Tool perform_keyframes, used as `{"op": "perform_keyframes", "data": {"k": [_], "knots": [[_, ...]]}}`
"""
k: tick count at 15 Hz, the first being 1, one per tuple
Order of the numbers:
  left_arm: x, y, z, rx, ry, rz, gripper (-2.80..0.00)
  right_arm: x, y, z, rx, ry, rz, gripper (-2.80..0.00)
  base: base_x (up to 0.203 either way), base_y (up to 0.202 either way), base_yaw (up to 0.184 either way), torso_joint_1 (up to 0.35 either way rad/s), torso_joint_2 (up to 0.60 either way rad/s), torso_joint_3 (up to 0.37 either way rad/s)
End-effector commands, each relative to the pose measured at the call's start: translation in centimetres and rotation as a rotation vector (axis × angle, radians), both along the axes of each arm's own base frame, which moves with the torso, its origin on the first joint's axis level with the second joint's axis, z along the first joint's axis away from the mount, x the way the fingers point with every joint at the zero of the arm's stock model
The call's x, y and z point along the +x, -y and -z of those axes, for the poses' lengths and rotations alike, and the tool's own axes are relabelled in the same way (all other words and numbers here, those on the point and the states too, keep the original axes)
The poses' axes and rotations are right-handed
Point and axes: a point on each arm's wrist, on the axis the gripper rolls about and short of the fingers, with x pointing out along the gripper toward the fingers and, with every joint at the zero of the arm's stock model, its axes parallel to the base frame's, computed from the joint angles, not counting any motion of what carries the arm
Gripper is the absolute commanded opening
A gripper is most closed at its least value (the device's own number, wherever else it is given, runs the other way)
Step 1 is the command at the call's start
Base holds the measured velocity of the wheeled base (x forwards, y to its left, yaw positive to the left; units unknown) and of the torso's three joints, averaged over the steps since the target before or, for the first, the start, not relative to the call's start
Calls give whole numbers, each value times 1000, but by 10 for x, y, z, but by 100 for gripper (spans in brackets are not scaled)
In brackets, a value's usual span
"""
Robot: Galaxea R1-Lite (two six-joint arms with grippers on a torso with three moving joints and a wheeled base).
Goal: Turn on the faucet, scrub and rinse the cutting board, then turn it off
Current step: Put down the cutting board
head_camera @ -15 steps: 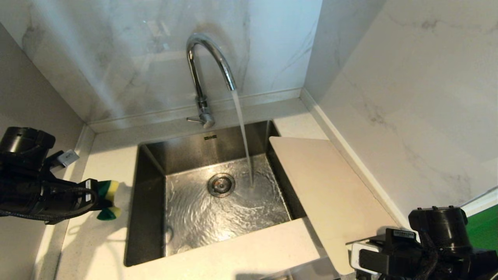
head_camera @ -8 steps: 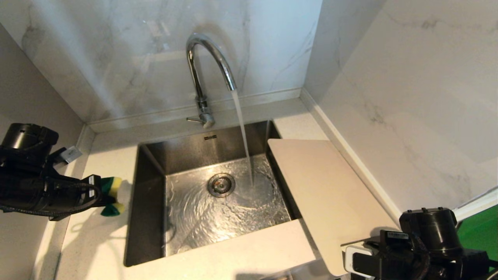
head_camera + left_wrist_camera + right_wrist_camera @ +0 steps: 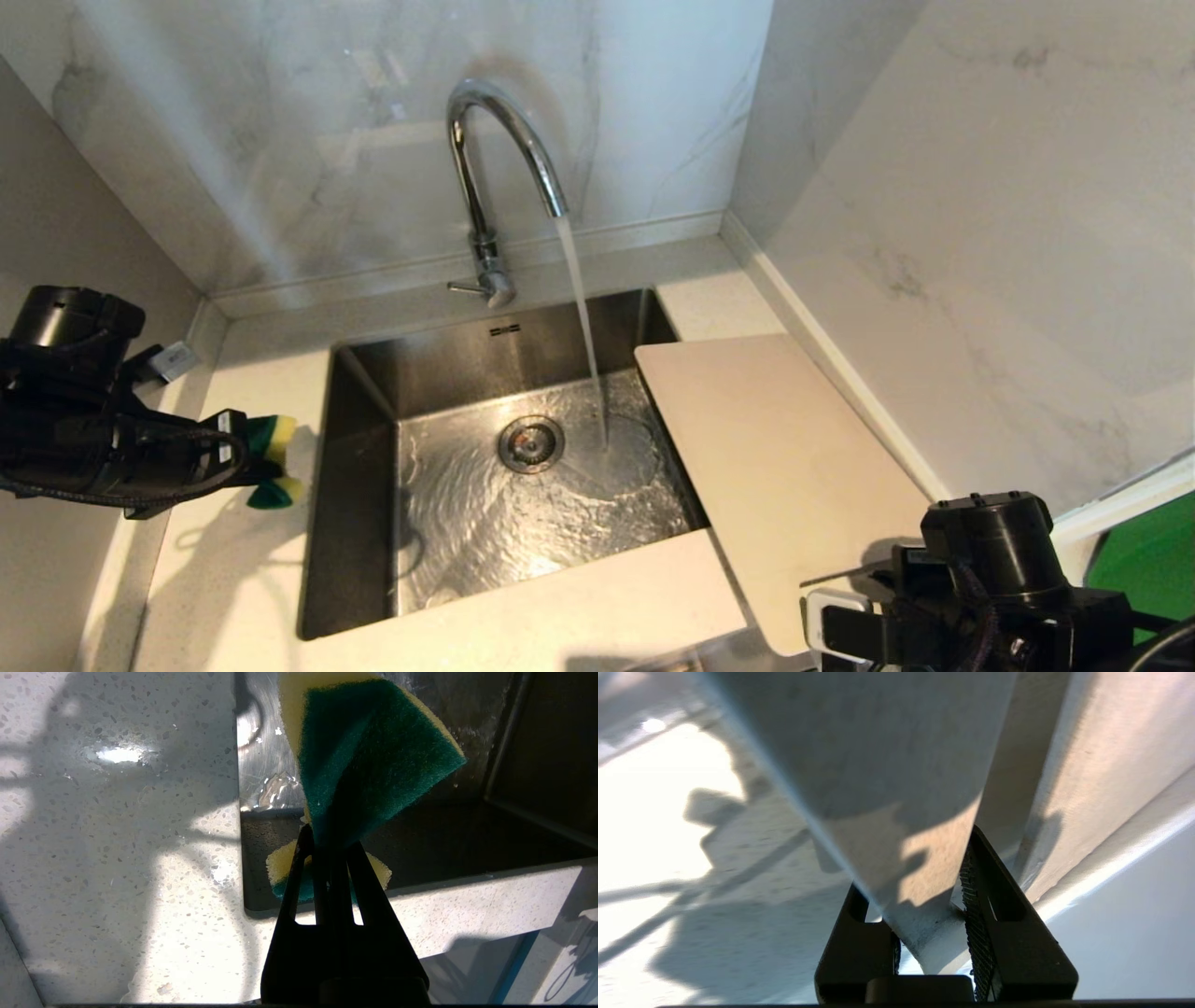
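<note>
Water runs from the chrome faucet (image 3: 495, 140) into the sink (image 3: 359, 439). The pale cutting board (image 3: 775, 467) hangs slanted over the right counter, its far corner reaching past the sink's right rim. My right gripper (image 3: 808, 602) is shut on the board's near end; in the right wrist view the board (image 3: 878, 765) sits between the two fingers of that gripper (image 3: 920, 868). My left gripper (image 3: 250, 457) hovers over the left counter beside the sink, shut on a green-and-yellow sponge (image 3: 273, 434). The folded sponge (image 3: 373, 751) sticks out past the left gripper (image 3: 331, 837).
Marble walls close in the back and right side of the counter (image 3: 560, 607). The drain (image 3: 530, 443) lies mid-basin, with the water stream (image 3: 583, 317) landing just right of it. A bright green surface (image 3: 1153, 560) shows at the far right.
My right gripper has carried the cutting board leftward toward the sink. The left gripper with the sponge has edged a little toward the sink. Water keeps running.
</note>
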Motion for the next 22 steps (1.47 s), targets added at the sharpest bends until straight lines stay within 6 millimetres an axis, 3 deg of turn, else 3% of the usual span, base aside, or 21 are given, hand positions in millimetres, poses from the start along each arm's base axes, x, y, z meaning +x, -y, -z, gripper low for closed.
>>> {"op": "perform_keyframes", "data": {"k": [1,20,21,22], "knots": [[1,0,1,-6,-4,-4,-280,1,-1,-5,-19,25,-18,-280,0,0,0,0,0,0],[5,2,4,-13,-18,-7,-280,-4,0,0,-99,10,15,-280,0,0,0,0,0,0],[5,2,4,-14,-17,-7,-280,-4,0,0,-100,10,14,0,0,0,0,0,0,0],[5,2,4,-13,-16,-8,-280,-5,0,0,-100,9,16,0,0,0,0,0,0,0]]}}
